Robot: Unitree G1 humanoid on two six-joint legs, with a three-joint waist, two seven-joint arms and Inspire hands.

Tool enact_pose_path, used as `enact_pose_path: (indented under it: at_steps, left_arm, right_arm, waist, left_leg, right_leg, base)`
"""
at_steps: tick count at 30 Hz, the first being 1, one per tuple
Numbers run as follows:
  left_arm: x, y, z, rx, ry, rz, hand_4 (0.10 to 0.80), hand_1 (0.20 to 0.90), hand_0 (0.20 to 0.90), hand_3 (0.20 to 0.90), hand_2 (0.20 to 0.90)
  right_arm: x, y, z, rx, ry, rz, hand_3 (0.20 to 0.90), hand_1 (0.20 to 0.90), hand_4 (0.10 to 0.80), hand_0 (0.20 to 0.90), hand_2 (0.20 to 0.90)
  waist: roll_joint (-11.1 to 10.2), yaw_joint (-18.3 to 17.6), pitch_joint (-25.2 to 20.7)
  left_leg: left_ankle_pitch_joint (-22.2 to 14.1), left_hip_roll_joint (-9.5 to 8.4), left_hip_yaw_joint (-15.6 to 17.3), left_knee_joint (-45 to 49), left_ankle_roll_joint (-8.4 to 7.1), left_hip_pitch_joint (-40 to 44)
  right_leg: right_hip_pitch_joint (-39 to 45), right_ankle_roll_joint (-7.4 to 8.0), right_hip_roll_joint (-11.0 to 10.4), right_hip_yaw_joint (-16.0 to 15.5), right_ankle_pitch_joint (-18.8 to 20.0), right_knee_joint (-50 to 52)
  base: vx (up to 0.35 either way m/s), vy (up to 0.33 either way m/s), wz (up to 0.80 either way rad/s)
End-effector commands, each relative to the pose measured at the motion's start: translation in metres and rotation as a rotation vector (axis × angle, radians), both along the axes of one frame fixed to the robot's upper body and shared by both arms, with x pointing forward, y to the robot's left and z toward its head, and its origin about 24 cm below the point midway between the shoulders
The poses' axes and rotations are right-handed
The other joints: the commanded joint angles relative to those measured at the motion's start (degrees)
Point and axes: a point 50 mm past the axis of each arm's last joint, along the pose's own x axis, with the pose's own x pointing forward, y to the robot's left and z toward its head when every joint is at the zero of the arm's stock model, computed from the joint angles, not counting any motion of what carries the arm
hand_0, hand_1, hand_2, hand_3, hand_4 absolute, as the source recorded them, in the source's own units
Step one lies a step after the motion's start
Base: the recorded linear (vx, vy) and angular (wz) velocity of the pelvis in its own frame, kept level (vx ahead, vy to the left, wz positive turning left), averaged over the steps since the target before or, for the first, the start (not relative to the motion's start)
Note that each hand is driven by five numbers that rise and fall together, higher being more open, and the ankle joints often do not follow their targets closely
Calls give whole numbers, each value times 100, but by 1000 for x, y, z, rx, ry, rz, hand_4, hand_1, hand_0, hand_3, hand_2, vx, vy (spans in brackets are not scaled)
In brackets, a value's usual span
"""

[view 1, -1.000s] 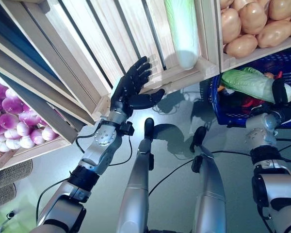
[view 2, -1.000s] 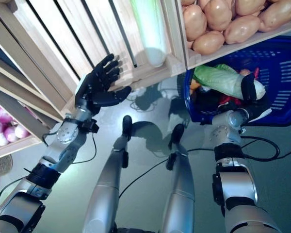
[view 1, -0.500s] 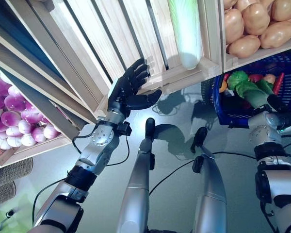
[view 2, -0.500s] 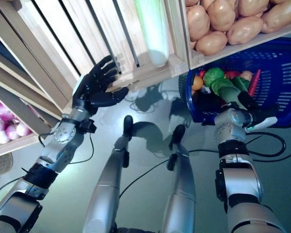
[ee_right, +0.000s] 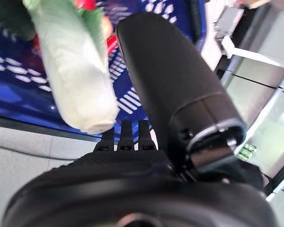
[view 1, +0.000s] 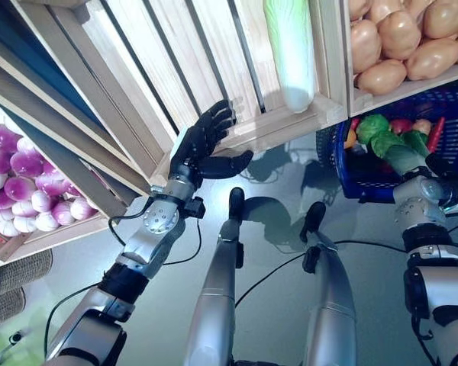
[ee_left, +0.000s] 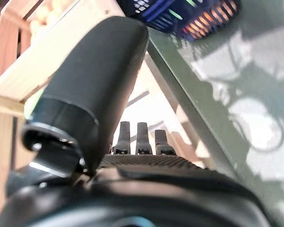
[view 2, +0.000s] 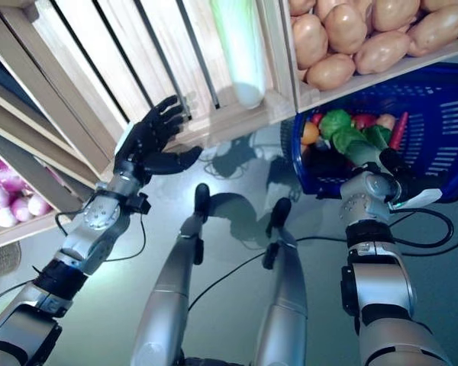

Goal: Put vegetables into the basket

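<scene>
Your right hand [view 2: 393,169] sits at the near rim of the blue basket [view 2: 443,145], and its wrist view shows the fingers [ee_right: 125,135] straight and the thumb standing clear, so it holds nothing. Just past those fingers lies a napa cabbage [ee_right: 75,71], pale at its stalk end and green further up; it rests inside the basket, with its white end pointing toward the hand. Whether the fingers touch the cabbage you cannot tell from these views. Around it in the basket you can see other vegetables: a green leafy head [view 2: 336,122], something orange [view 2: 311,133] at the left edge, a round red piece [view 2: 364,120] and a long red chilli [view 2: 399,130] leaning against the mesh wall.

Your left hand [view 1: 198,145] is raised well apart from the basket, palm up to the front rail of the slatted wooden crate [view 1: 183,61]. Its fingers are spread wide and the thumb juts sideways; it carries nothing. Its wrist view shows the same: straight fingers [ee_left: 139,137] pointing along the pale wood.

Inside that crate a second napa cabbage [view 1: 290,49] lies lengthwise on the slats, its white end down against the front rail, near the right corner. The neighbouring crate to the right, above the basket, is filled with potatoes [view 1: 401,38]. Far to the left, a lower crate holds purple-and-white onions [view 1: 23,183]. The basket stands on the grey-green floor [view 1: 275,252] below the potato crate.
</scene>
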Motion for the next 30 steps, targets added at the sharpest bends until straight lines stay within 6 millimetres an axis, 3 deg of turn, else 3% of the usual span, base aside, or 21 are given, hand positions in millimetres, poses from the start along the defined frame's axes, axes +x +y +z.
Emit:
enact_pose_path:
  at_steps: [1,6,10,14,22,30]
  left_arm:
    - [-20,2,60,-26,-376,16,800,900,900,900,900]
    - [-28,15,75,-18,-481,111,800,900,900,900,900]
    - [-35,23,80,64,-556,187,800,900,900,900,900]
    - [-43,34,84,254,-643,305,800,900,900,900,900]
    - [-45,58,92,705,-660,439,800,900,900,900,900]
    - [-34,67,112,1040,-711,563,800,900,900,900,900]
  right_arm:
    - [-20,-14,22,-206,-139,-87,900,900,800,900,900]
    - [-34,7,0,-323,-145,-35,900,900,800,900,900]
    - [-48,25,-2,-500,-134,-19,900,900,800,900,900]
    - [-62,40,2,-672,-144,74,900,900,800,900,900]
    - [-81,44,-12,-756,-152,272,900,900,800,900,900]
    - [-83,42,-10,-815,-123,368,900,900,800,900,900]
  waist:
    - [211,-116,1]
    - [120,-274,1]
    - [52,-396,1]
    - [26,-528,1]
    - [111,-763,1]
    - [252,-1004,1]
  left_leg:
    - [-373,-375,235,37,145,394]
    - [-477,-322,337,79,129,668]
    - [-551,-268,381,152,121,820]
    - [-531,-185,461,126,101,972]
    - [-620,-113,687,213,34,1150]
    - [-510,-48,884,155,-34,1135]
  right_leg:
    - [621,-152,358,-186,169,-314]
    - [900,-193,417,-126,14,-234]
    - [1055,-216,461,-85,-91,-141]
    - [1178,-221,508,-4,-175,-106]
    - [1265,-208,497,187,-407,66]
    - [1163,-216,498,337,-427,51]
  base:
    - [54,133,-8]
    - [53,81,-8]
    - [60,72,-1]
    - [38,112,-9]
    - [35,118,-12]
    - [25,114,-10]
